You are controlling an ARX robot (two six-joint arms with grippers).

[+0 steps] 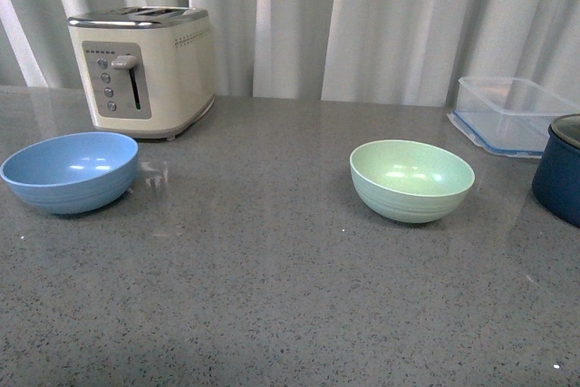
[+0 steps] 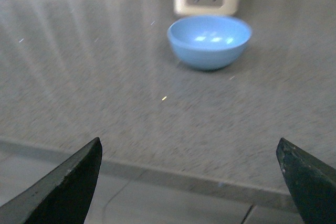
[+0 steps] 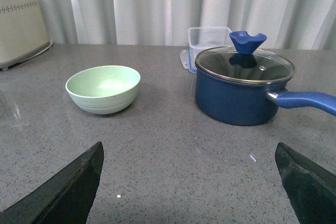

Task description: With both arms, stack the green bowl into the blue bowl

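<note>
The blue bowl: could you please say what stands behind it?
A cream toaster stands behind the blue bowl, apart from it; white curtains hang beyond. The bowl hides none of the toaster.

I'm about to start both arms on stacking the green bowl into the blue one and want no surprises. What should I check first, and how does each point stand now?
1. Green bowl upright and empty: ok.
2. Blue bowl upright, empty, ready to receive: ok.
3. Left gripper open, holding nothing, facing the blue bowl: ok.
4. Right gripper open, holding nothing, facing the green bowl: ok.
5. Table between the two bowls free of things: ok.
6. Room for the right arm beside the navy pot: pot stands apart from the green bowl, but the margin cannot be told.
</note>
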